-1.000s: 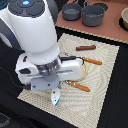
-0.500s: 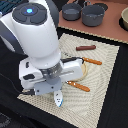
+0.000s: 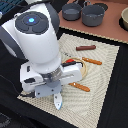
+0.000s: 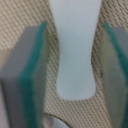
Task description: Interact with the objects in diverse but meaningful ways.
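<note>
White plastic filled the gap between our hand's [image 4: 75, 75] two teal-edged fingers [image 4: 27, 85] in the wrist view: a narrow-waisted white-and-blue fish [image 4: 75, 55] lay flat on the woven beige mat [image 4: 50, 12]. The fingers stood apart on either side of it, not pressing it. From the exterior view, we saw the fish's tip [image 3: 58, 102] poking out just below the hand, near the mat's edge. A brown sausage [image 3: 86, 48] lay well beyond the hand, two orange-handled utensils [image 3: 92, 61] between them. Grey pots [image 3: 93, 15] sat far off on the bench [image 3: 112, 30].
</note>
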Motion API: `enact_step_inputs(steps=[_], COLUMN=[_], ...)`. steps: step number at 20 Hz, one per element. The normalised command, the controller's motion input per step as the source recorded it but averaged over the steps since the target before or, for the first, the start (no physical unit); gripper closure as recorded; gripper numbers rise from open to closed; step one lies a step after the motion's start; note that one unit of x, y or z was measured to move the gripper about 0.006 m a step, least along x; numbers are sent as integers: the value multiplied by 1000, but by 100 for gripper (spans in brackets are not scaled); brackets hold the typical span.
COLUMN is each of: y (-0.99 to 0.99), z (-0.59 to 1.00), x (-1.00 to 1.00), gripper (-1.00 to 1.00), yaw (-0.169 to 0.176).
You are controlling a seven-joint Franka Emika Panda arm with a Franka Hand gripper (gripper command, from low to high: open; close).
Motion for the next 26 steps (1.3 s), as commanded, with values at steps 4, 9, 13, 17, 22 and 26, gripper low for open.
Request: enact_step_inputs(steps=[4, 9, 13, 17, 22, 26], y=[0, 146, 368, 571, 561, 582], z=[919, 840, 482, 210, 18, 0], x=[360, 268, 274, 228, 114, 65], gripper=[-100, -100, -100, -100, -100, -100], yaw=[19, 23, 3, 4, 1, 3])
